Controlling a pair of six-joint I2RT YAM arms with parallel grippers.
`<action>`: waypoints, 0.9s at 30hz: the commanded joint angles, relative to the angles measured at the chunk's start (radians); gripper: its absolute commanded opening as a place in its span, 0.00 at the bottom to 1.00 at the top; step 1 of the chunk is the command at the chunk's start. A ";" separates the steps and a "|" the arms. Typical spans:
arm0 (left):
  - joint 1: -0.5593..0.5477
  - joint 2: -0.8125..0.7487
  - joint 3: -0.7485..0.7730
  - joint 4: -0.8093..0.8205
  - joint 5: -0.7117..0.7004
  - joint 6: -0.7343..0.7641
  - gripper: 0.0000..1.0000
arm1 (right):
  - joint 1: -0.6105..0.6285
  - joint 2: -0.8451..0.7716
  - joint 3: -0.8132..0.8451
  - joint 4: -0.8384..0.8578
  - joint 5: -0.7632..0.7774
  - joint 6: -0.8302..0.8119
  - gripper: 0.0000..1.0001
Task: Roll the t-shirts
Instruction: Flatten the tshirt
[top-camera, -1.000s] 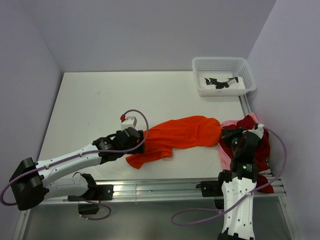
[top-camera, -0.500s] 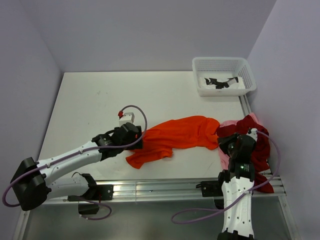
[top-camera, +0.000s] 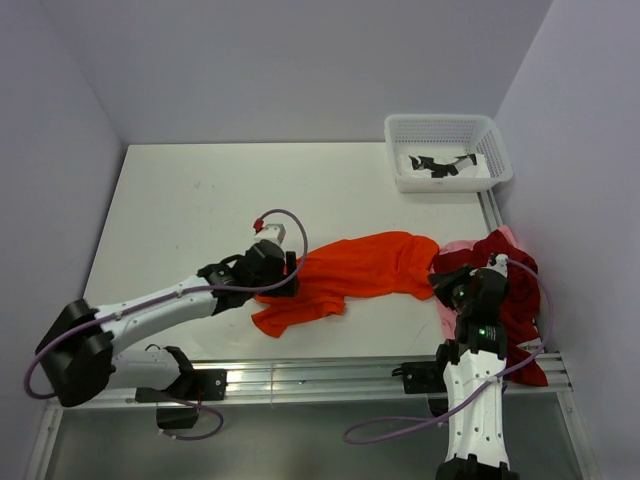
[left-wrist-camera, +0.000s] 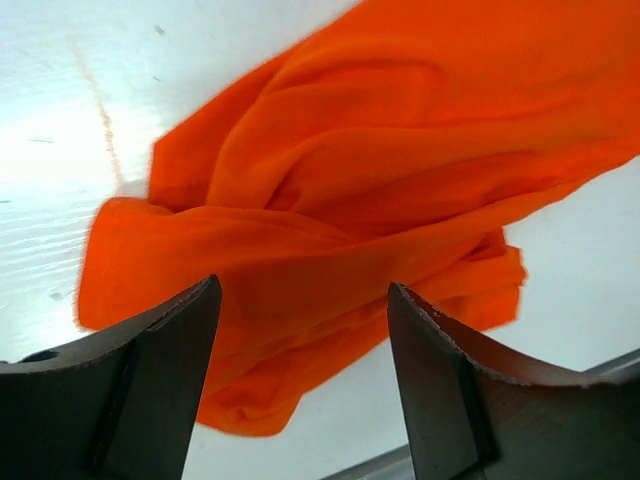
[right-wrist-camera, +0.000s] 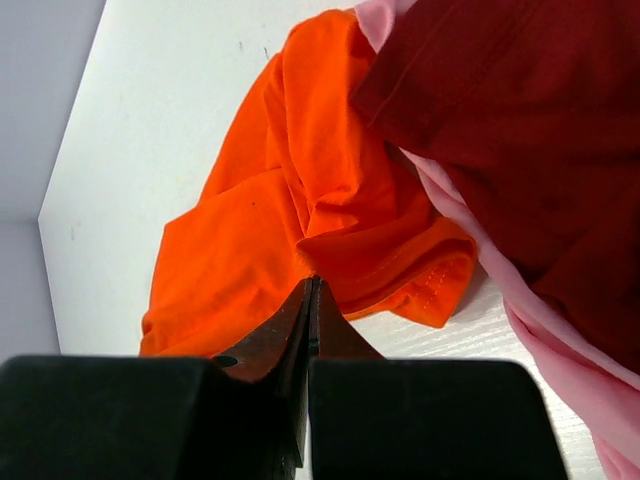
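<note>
Lying across the middle of the white counter (top-camera: 200, 200) is the orange t-shirt (top-camera: 365, 268), all bunched up. Its right end touches a heap at the counter's right edge, where the dark red t-shirt (top-camera: 500, 248) sits on the pink t-shirt (top-camera: 457, 247). The left fingers (left-wrist-camera: 150, 390) are spread wide just over the orange shirt's left end. The right fingers (right-wrist-camera: 285, 345) are pressed together, tips at its right end beside the red one; it is hard to tell if they pinch any cloth. A white mesh basket (top-camera: 400, 183) with black bits inside stands in the far right corner, well apart.
</note>
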 joint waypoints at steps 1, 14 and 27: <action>0.002 0.109 0.035 0.068 0.081 0.033 0.72 | -0.004 -0.010 0.011 0.057 -0.023 -0.005 0.00; 0.177 0.286 0.079 -0.018 0.004 -0.036 0.00 | 0.014 0.067 -0.009 0.155 -0.067 0.038 0.00; 0.639 0.105 0.124 -0.074 0.058 -0.013 0.00 | 0.357 0.281 0.069 0.292 0.137 0.142 0.00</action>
